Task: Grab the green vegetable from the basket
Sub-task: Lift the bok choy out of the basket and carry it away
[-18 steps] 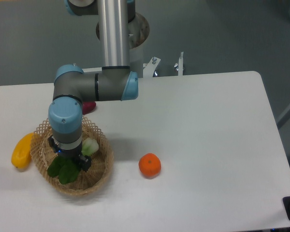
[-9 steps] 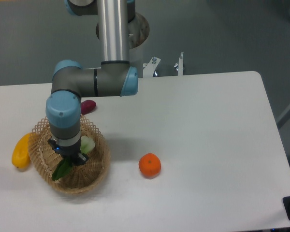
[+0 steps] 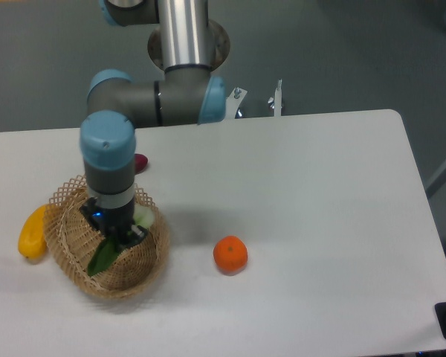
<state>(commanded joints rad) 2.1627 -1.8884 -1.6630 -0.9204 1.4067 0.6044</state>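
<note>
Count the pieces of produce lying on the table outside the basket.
3: yellow fruit left of the basket, purple sweet potato behind it, mostly hidden by the arm, orange to its right.

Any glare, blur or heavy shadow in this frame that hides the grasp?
Fixed camera: even, soft lighting, no glare; faint shadow right of the basket. Slightly soft focus. The gripper is in view, and a leaf and the pale stem of the green vegetable show.

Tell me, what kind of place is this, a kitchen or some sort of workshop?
Most likely a robotics lab or test bench, not a kitchen. A robot arm works over a plain white table against a bare grey floor, and the only items are a wicker basket and scattered produce such as an orange.
</note>
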